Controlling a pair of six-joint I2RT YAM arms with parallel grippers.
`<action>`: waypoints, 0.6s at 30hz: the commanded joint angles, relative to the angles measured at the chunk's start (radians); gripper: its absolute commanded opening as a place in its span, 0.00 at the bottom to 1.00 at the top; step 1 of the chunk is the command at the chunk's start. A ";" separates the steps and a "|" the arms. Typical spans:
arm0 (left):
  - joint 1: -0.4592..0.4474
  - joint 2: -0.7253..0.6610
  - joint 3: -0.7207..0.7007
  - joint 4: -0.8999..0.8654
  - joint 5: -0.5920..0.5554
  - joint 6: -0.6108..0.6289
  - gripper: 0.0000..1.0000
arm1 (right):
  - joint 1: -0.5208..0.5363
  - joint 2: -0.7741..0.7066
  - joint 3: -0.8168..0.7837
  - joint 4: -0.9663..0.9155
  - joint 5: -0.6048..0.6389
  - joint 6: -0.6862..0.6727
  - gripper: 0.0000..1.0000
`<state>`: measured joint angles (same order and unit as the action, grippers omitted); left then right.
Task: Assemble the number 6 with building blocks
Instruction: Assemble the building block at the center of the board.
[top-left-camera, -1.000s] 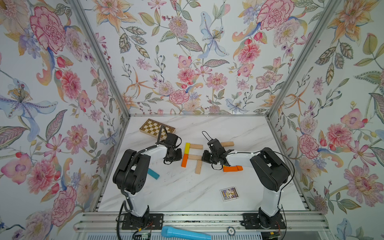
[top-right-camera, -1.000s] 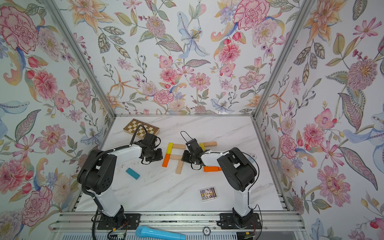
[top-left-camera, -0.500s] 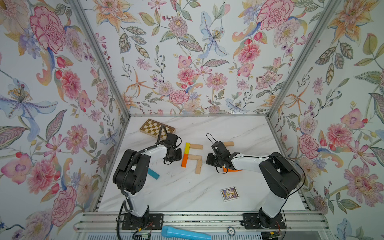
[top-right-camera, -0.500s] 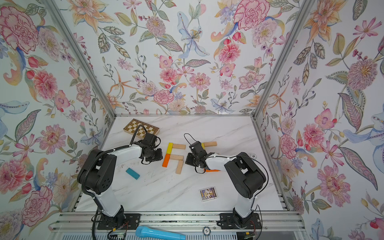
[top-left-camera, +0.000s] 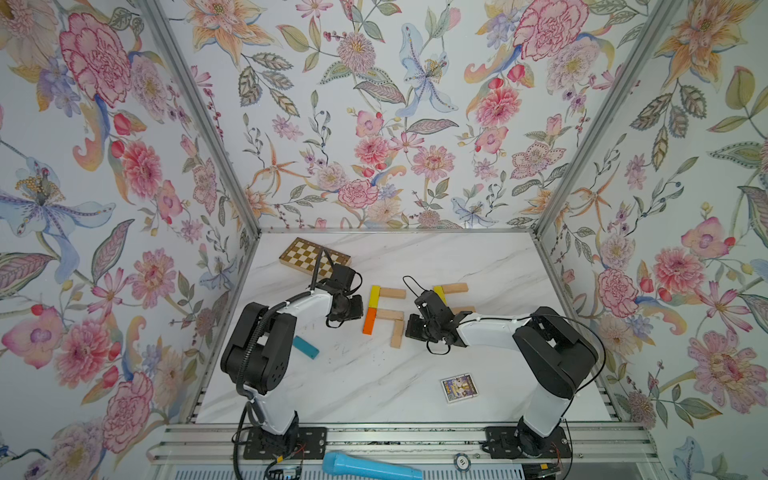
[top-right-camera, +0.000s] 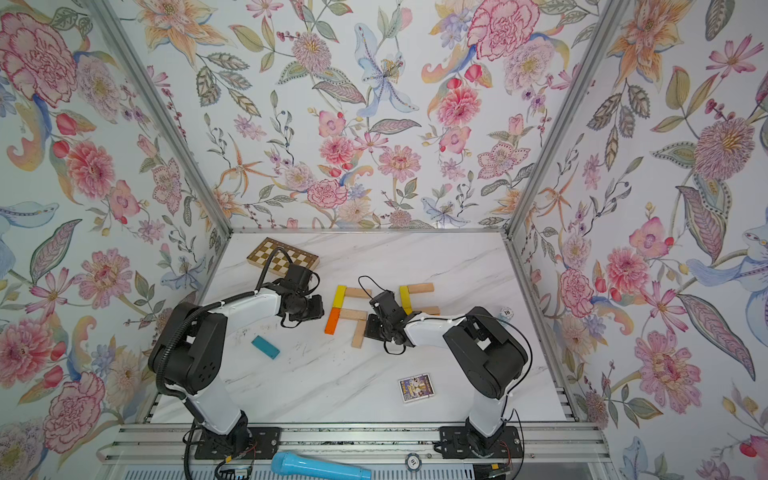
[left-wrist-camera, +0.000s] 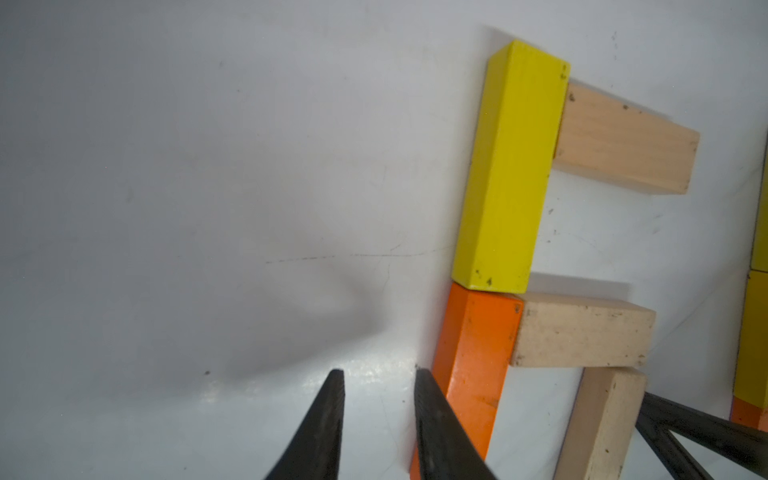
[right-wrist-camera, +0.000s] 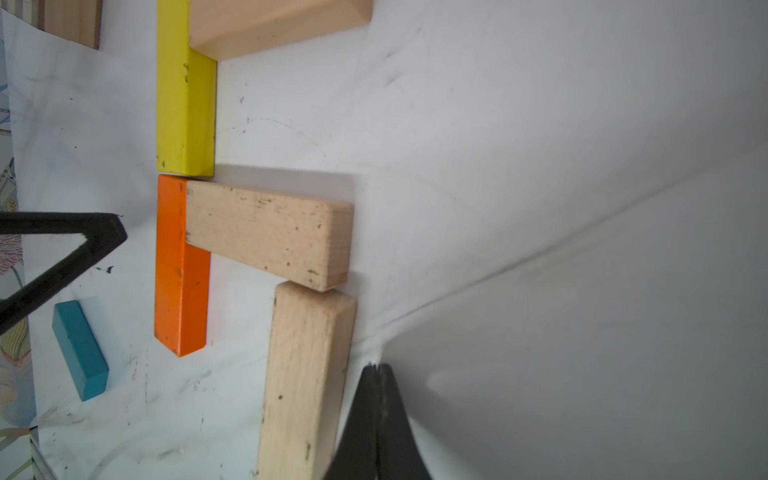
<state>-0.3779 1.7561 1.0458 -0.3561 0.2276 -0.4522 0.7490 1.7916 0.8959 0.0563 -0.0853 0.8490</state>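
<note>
My two arms work on a white marbled surface (top-left-camera: 374, 386) boxed in on three sides by walls of floral wallpaper (top-left-camera: 374, 124). A metal rail (top-left-camera: 395, 434) runs along the front, and a blue cylinder (top-left-camera: 370, 471) lies below it. The number 6 (top-left-camera: 388, 314) sits mid-surface, unfinished. A yellow plank (left-wrist-camera: 511, 166) and an orange plank (left-wrist-camera: 473, 353) laid end to end form its back. A top beige plank (left-wrist-camera: 623, 141) runs off the yellow's far end, a middle beige plank (left-wrist-camera: 582, 332) off the joint, and a lower beige plank (right-wrist-camera: 307, 386) turns down from the middle one's tip; the bottom is not closed. My left hand (left-wrist-camera: 379, 374) is spread with nothing between its fingers, just beside the orange plank. My right hand (right-wrist-camera: 376, 368) is pressed together, its tip just beside the lower beige plank. A teal plank (top-left-camera: 305, 347) lies apart near my left arm, a chequered board (top-left-camera: 309, 255) sits in the back left corner, and a picture card (top-left-camera: 457, 387) lies toward the front.
</note>
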 joint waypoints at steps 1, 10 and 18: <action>-0.004 -0.030 -0.010 -0.029 -0.025 0.008 0.33 | 0.004 0.034 0.024 -0.013 0.022 0.001 0.03; -0.003 -0.029 -0.015 -0.029 -0.027 0.009 0.33 | 0.007 0.058 0.047 -0.012 0.012 0.000 0.03; -0.003 -0.031 -0.024 -0.025 -0.027 0.009 0.33 | 0.006 0.070 0.058 -0.013 0.009 -0.007 0.03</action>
<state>-0.3779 1.7500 1.0363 -0.3584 0.2241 -0.4522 0.7509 1.8359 0.9421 0.0719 -0.0864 0.8490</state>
